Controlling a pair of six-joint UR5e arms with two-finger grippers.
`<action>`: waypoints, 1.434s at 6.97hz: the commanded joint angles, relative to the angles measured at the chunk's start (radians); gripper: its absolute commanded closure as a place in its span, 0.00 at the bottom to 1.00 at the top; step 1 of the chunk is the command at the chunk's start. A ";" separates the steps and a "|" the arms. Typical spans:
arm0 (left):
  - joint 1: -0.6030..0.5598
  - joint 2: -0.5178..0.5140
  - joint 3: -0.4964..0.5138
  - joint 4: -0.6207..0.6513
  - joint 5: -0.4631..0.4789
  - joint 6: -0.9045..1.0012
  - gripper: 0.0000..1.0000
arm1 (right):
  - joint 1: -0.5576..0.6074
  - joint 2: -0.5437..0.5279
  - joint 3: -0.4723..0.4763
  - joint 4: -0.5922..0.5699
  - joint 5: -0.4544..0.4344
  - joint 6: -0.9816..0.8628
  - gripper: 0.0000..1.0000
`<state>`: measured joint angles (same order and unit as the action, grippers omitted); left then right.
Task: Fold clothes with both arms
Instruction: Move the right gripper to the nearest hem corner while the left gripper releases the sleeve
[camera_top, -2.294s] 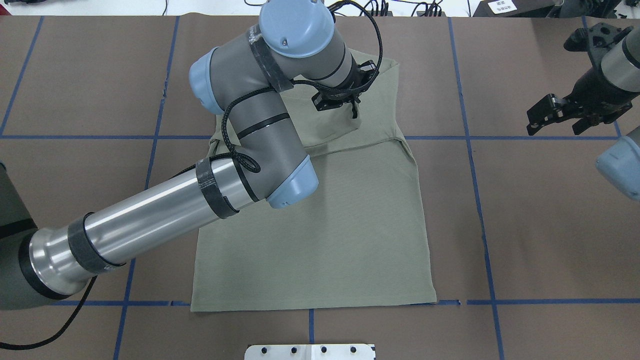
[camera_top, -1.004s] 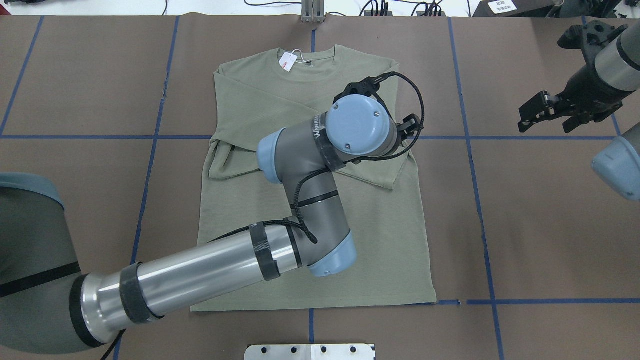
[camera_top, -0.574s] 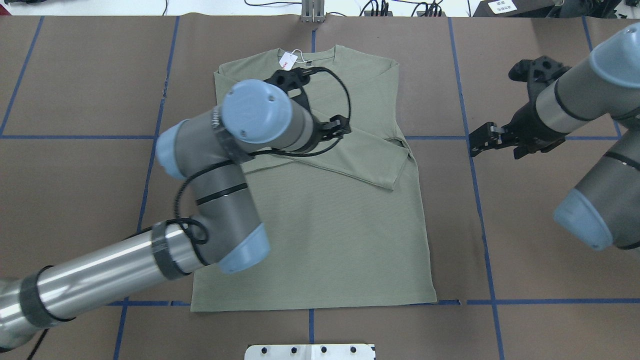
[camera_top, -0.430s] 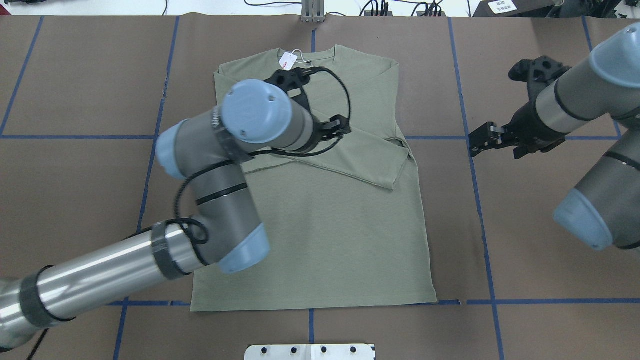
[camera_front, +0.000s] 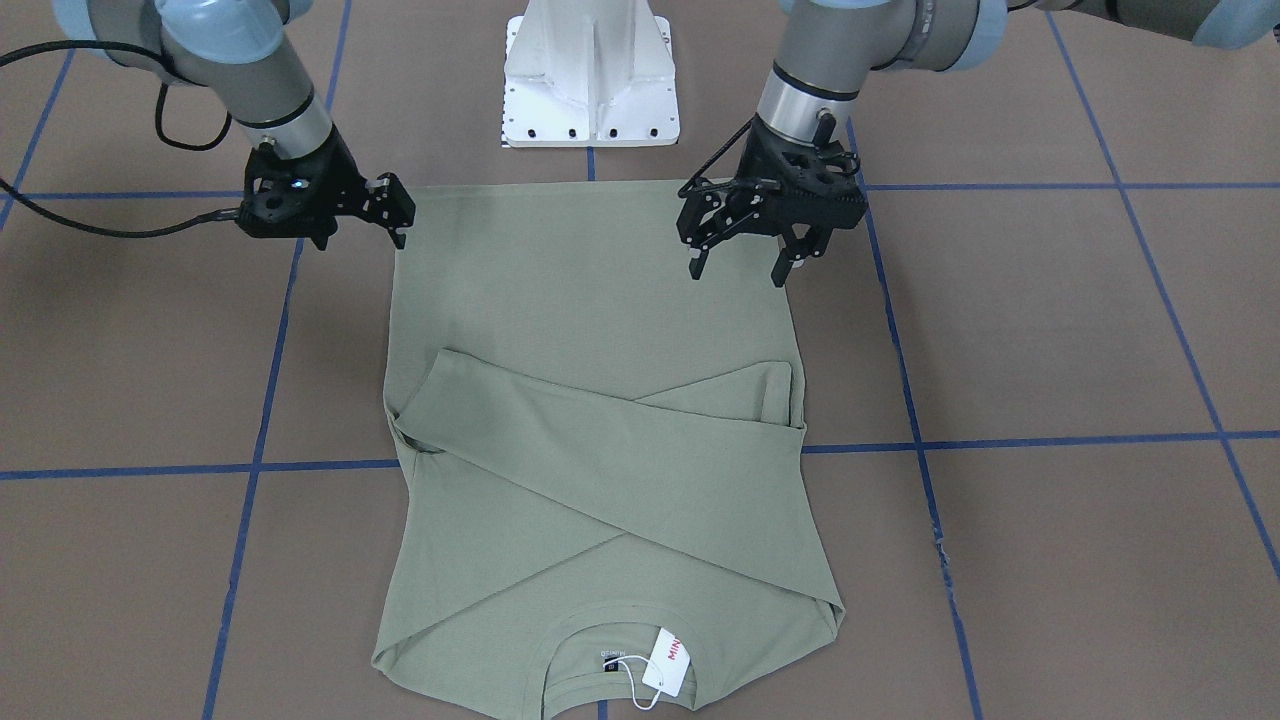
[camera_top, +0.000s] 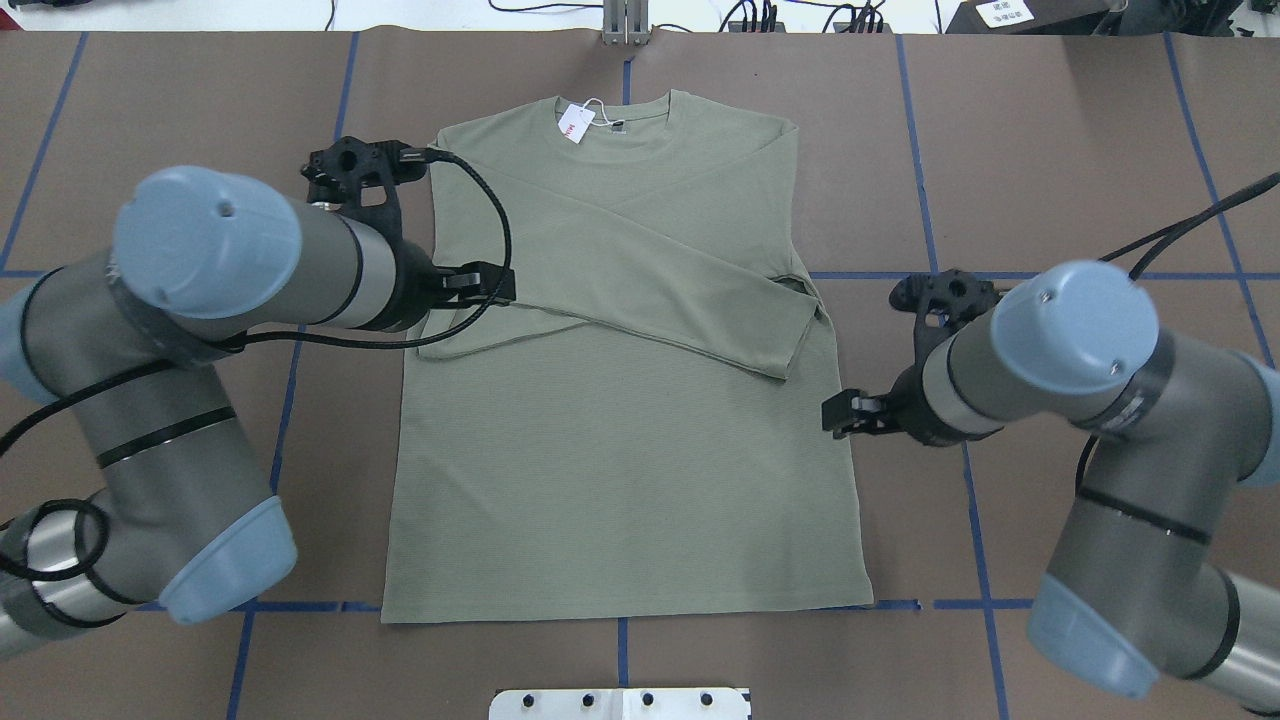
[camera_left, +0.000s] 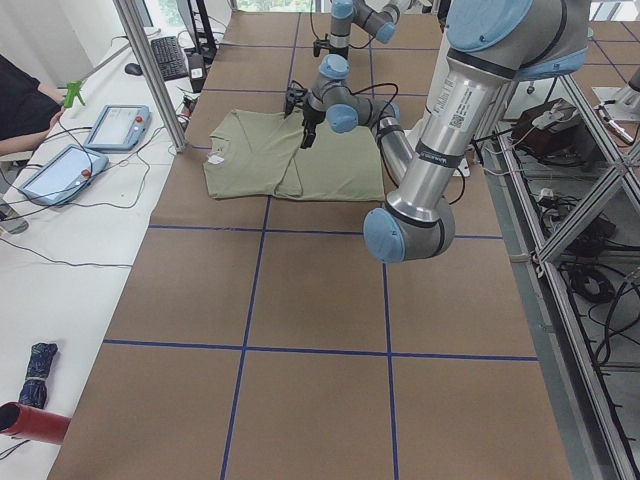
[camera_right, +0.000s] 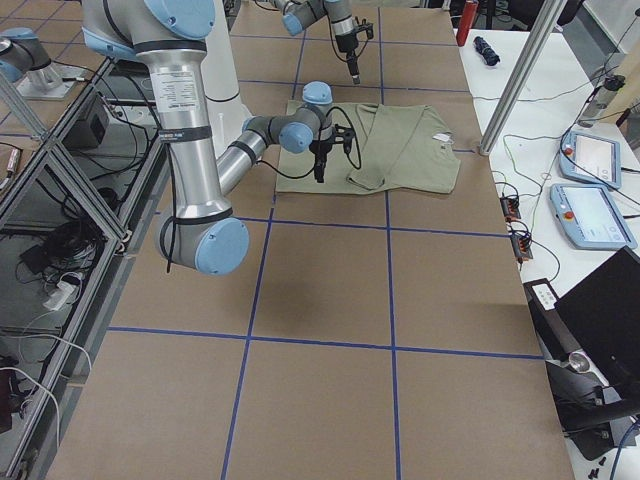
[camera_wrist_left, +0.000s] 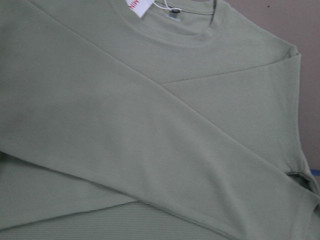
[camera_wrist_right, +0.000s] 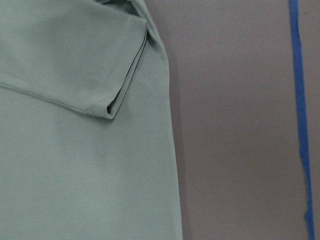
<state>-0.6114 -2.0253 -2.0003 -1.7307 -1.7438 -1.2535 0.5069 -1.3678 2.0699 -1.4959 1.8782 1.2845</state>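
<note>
Left tool: fingers apart, pointing down, nothing between them. It hovers above the shirt, just inside the cloth's left side edge and about midway between hem and collar.

Right tool: fingers look apart and empty too. It hangs just outside the shirt's right side edge, over bare desk, near the hem end.

Shirt lies flat on the desk. Its long axis runs straight out from the robot, with the hem nearest the white pedestal and the collar at the far end. The hang tag rests at the neck. Both sleeves are already laid across the chest and cross each other, so the outline is a plain rectangle.

Judgement: sleeve stage looks done, and a lengthwise fold, hem toward collar, seems to be what remains.

Key relation: each hem corner sits on its own arm's side, back toward the base from the fingertips. Left arm is better placed, being already over fabric. Right arm would need a small shift inward to reach the edge.

Risk: unequal lift would skew the fold.
</note>
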 joint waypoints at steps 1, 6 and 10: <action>-0.002 0.066 -0.063 0.007 0.000 0.006 0.01 | -0.158 -0.013 0.009 0.014 -0.119 0.116 0.00; -0.002 0.063 -0.077 0.007 0.004 0.003 0.01 | -0.214 -0.071 -0.017 0.019 -0.091 0.111 0.05; -0.004 0.063 -0.077 0.007 0.006 0.002 0.01 | -0.254 -0.065 -0.040 0.019 -0.091 0.111 0.11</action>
<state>-0.6141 -1.9620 -2.0764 -1.7250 -1.7382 -1.2517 0.2667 -1.4343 2.0360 -1.4772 1.7870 1.3959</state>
